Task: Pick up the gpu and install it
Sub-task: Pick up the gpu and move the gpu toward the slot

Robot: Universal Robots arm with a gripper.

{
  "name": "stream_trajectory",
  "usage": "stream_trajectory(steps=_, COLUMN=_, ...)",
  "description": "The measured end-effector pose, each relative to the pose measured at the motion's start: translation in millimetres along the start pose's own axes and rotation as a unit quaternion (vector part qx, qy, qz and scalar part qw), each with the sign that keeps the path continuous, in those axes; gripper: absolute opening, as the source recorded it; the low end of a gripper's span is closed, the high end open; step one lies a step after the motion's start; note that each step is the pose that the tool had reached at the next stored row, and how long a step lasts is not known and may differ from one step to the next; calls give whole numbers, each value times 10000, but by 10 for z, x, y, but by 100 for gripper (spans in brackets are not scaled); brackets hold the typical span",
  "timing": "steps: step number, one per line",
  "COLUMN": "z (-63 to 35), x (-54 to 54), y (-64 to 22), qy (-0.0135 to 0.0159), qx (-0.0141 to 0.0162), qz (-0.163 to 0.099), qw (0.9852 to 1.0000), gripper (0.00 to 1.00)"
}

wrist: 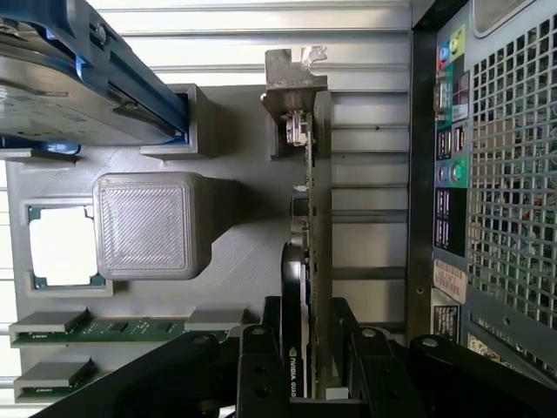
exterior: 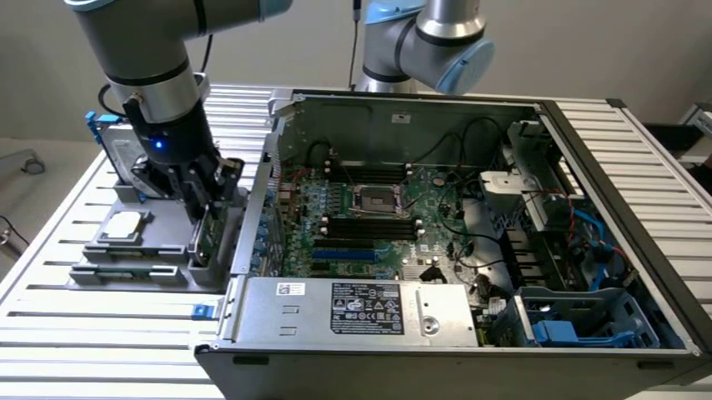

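One gripper (wrist: 306,340) — downward, spread, astride gpu (wrist: 315,174)

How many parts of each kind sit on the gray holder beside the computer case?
gpu: 1
hard drive: 1
processor chip: 1
memory sticks: 2
Total: 5

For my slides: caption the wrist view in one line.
Open black gripper straddles the upright green-and-black gpu card, standing in a grey plastic holder beside the perforated computer case.
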State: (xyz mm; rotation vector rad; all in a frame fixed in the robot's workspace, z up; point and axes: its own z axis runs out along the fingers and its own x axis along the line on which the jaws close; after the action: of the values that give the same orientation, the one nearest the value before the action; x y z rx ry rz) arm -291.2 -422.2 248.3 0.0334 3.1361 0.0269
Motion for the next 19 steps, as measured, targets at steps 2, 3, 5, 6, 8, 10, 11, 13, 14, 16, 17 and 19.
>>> stream_trajectory(steps=2, z=13, x=2, y=2, qy=-10, qx=0, qz=0, qw=10000, gripper=36)
stream_trajectory(steps=3, z=15, x=3, y=3, qy=-10, qx=1, qz=0, qw=10000, gripper=36)
stream_trajectory(steps=5, z=24, x=5, y=10, qy=-12, qx=0, qz=2, qw=10000, gripper=36)
stream_trajectory(steps=6, z=31, x=6, y=15, qy=-12, qx=0, qz=1, qw=10000, gripper=36)
stream_trajectory(steps=8, z=48, x=12, y=29, qy=-14, qx=0, qz=2, qw=10000, gripper=36)
stream_trajectory(steps=10, z=63, x=25, y=40, qy=-13, qx=0, qz=1, qw=10000, gripper=36)
stream_trajectory(steps=11, z=68, x=34, y=44, qy=-13, qx=0, qz=1, qw=10000, gripper=36)
stream_trajectory(steps=13, z=71, x=40, y=44, qy=-12, qx=5, qz=1, qw=10000, gripper=36)
stream_trajectory(steps=14, z=72, x=40, y=44, qy=-13, qx=14, qz=1, qw=10000, gripper=36)
stream_trajectory(steps=16, z=74, x=41, y=45, qy=-26, qx=32, qz=1, qw=10000, gripper=36)
stream_trajectory(steps=17, z=81, x=41, y=45, qy=-43, qx=36, qz=1, qw=10000, gripper=36)
stream_trajectory(steps=19, z=90, x=41, y=49, qy=-66, qx=37, qz=0, qw=10000, gripper=36)
